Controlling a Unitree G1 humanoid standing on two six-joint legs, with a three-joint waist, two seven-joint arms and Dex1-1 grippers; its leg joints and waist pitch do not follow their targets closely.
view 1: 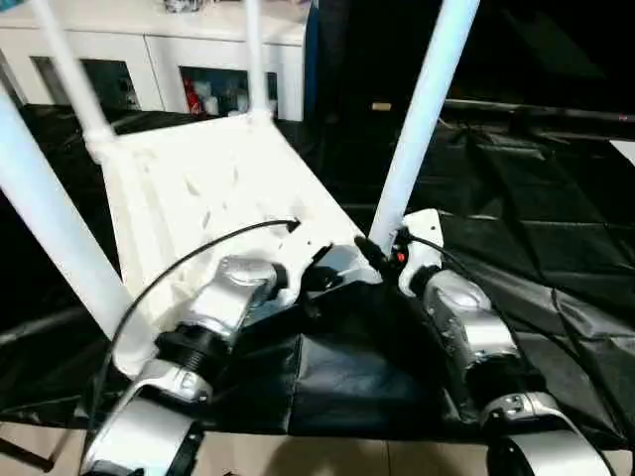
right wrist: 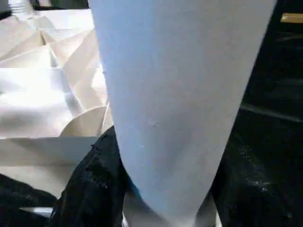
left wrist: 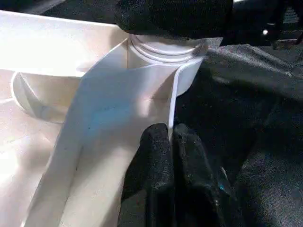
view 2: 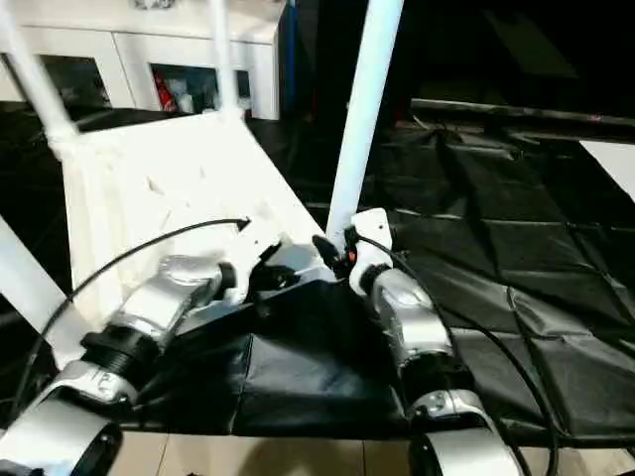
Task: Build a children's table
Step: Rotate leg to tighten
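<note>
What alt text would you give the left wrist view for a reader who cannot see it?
The left hand has its two black fingers shut on the thin rim of the upturned white plastic table top. Beyond them, another black hand grips a round white table leg at its corner socket. Black crinkled sheeting lies beside the table.

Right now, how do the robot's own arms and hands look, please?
Both forearms are shiny silver, rounded shells with black ring joints: the left forearm and the right forearm. A thin black cable arcs over the left one, and another runs along the right. The left hand has black, rough-textured fingers; the right hand shows a small red mark.
</note>
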